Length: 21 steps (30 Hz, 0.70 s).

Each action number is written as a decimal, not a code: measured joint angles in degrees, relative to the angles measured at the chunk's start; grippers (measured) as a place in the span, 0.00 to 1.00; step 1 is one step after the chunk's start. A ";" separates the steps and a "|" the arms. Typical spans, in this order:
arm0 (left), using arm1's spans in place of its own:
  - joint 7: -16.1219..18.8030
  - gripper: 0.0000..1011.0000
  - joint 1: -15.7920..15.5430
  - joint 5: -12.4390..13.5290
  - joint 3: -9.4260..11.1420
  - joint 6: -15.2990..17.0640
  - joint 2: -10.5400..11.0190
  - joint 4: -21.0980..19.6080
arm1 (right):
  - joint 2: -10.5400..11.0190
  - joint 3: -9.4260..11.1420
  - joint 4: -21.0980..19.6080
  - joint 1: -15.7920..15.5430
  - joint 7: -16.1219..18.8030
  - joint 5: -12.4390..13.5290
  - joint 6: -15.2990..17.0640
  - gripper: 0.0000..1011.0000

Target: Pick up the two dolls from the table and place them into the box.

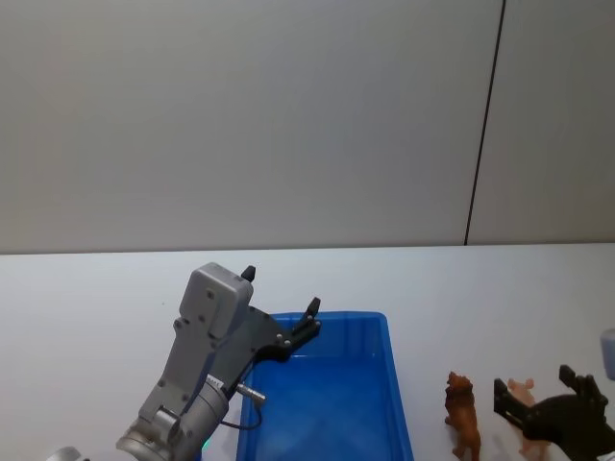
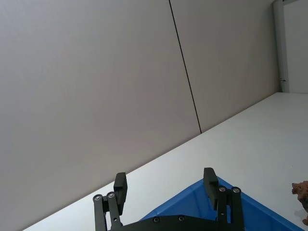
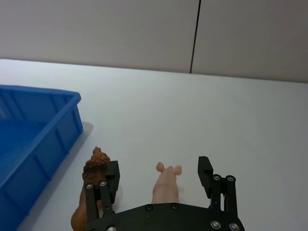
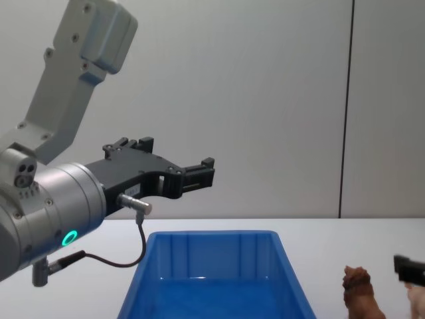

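The reddish-brown doll (image 1: 463, 413) stands on the white table (image 1: 96, 298), just right of the blue box (image 1: 332, 317). To its right is the pale pink doll (image 1: 524, 389). My right gripper (image 1: 541, 386) is open and low at the table, its fingers either side of the pink doll (image 3: 166, 185) without touching it. The brown doll (image 3: 94, 166) stands just outside one finger, next to the box (image 3: 43, 94). My left gripper (image 1: 281, 291) hangs open and empty above the box's left rim. The chest view shows the box (image 4: 212, 234) and the brown doll (image 4: 358, 292).
A plain grey wall with a dark vertical seam (image 1: 485, 125) stands behind the table. The tabletop runs bare to the left of the box and behind it.
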 joint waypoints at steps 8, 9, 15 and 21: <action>0.00 0.99 0.00 0.00 0.00 0.00 0.00 0.00 | -0.62 -0.22 2.39 0.35 -0.51 -0.89 1.25 0.99; 0.00 0.99 0.00 0.00 0.00 0.00 0.00 0.00 | -0.69 -0.23 2.63 0.39 -0.57 -0.97 1.37 0.99; 0.00 0.99 0.00 0.00 0.00 0.00 0.00 0.00 | -1.09 -0.27 3.96 0.62 -0.96 -1.33 2.00 0.99; 0.00 0.99 0.00 0.00 0.00 0.00 0.00 0.00 | -1.50 -0.28 5.10 0.93 -1.07 -1.39 2.60 0.90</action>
